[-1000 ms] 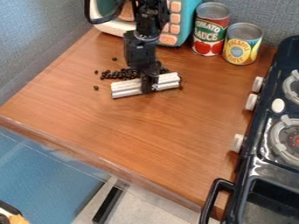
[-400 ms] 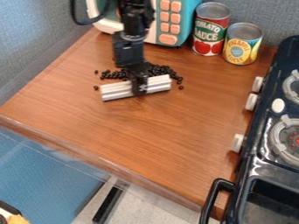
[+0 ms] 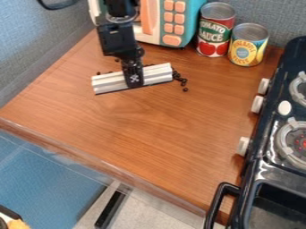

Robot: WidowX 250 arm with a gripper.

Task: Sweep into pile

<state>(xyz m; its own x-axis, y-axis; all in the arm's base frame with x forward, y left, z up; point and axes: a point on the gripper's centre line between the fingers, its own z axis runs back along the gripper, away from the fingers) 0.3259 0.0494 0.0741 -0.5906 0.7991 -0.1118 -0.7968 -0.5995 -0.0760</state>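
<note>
The black gripper hangs over the upper left part of the counter, shut on a white bar-shaped sweeper. This bar lies across the gripper, its right end slightly farther back than its left, and a dark edge runs along its underside. Small black beans show at the bar's right end, and a few more peek out behind it on the left. The bar and the gripper hide most of the beans. Whether the bar touches the counter I cannot tell.
The wooden counter ends at a front edge on the lower left. A teal toy microwave stands at the back, beside a red can and a yellow can. A dark toy stove with knobs borders the right side.
The gripper has moved left with the bar, and since the last earlier frame also a little toward the back. The bar now covers beans that showed behind it before.
</note>
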